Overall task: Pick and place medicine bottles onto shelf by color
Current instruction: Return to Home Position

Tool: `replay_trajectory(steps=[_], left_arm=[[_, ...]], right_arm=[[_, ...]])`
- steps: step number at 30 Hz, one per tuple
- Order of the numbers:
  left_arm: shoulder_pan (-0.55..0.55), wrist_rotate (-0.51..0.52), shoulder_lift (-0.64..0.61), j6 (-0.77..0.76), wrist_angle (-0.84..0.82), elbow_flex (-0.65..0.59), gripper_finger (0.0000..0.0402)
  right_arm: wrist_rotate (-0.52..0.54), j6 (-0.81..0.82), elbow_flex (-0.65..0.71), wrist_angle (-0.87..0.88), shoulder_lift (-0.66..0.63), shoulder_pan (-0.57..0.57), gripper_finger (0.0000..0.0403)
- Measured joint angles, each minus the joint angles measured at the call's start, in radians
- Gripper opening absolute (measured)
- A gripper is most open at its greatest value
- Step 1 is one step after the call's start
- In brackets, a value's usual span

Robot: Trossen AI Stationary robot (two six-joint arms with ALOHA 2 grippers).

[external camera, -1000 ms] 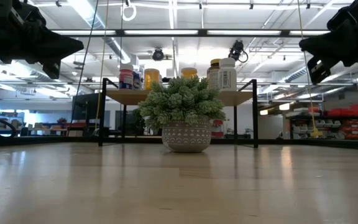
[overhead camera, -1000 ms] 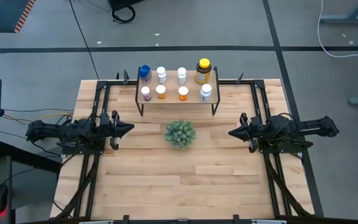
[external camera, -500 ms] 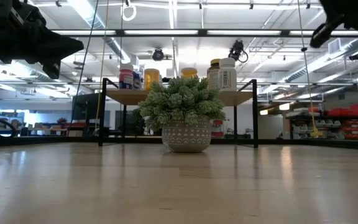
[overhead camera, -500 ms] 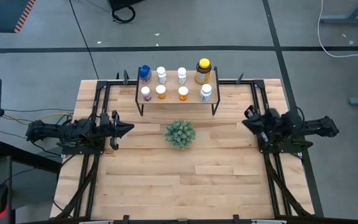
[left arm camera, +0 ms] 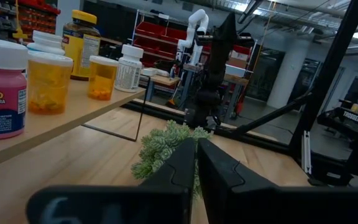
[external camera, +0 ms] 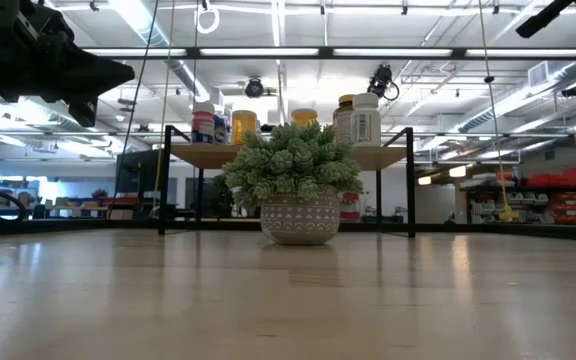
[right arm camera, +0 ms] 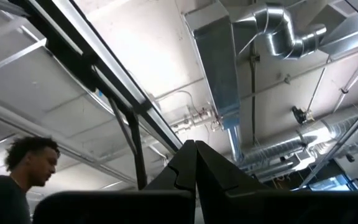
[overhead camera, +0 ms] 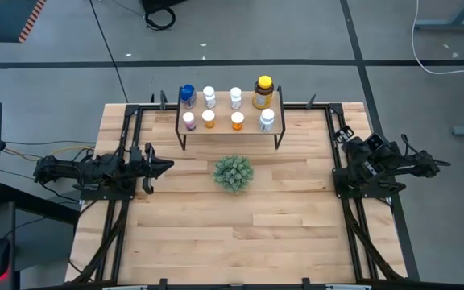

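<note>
Now | 8 bottles (overhead camera: pixel 209 119) on 1 shelf (overhead camera: pixel 251 122) | left fingers (left arm camera: pixel 178 169), right fingers (right arm camera: pixel 216 175) closed, empty

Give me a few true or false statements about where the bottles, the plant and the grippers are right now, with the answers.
1. Eight bottles stand on the shelf. True.
2. The plant stands in front of the shelf, off to one side of the shut left gripper. True.
3. One bottle lies beside the plant. False: every bottle is up on the shelf.
4. The right gripper holds a bottle. False: it is shut on nothing and faces the ceiling.
</note>
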State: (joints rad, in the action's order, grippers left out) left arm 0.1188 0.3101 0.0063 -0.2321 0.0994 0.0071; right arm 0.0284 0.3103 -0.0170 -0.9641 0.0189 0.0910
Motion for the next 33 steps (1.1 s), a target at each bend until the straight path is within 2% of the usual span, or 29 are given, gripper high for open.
replay_trajectory(steps=[7,16,25,33], left_arm=[[0.0,0.0,0.0,0.0,0.0,0.0,0.0034],[0.0,0.0,0.0,0.0,0.0,0.0,0.0024],[0.0,0.0,0.0,0.0,0.0,0.0,0.0036],[0.0,0.0,0.0,0.0,0.0,0.0,0.0024]], right_arm=[[0.0,0.0,0.0,-0.004,0.0,0.0,0.0009],[0.0,0.0,0.0,-0.004,0.0,0.0,0.0009],[0.0,0.0,0.0,-0.004,0.0,0.0,0.0009],[0.0,0.0,0.0,-0.004,0.0,0.0,0.0009]])
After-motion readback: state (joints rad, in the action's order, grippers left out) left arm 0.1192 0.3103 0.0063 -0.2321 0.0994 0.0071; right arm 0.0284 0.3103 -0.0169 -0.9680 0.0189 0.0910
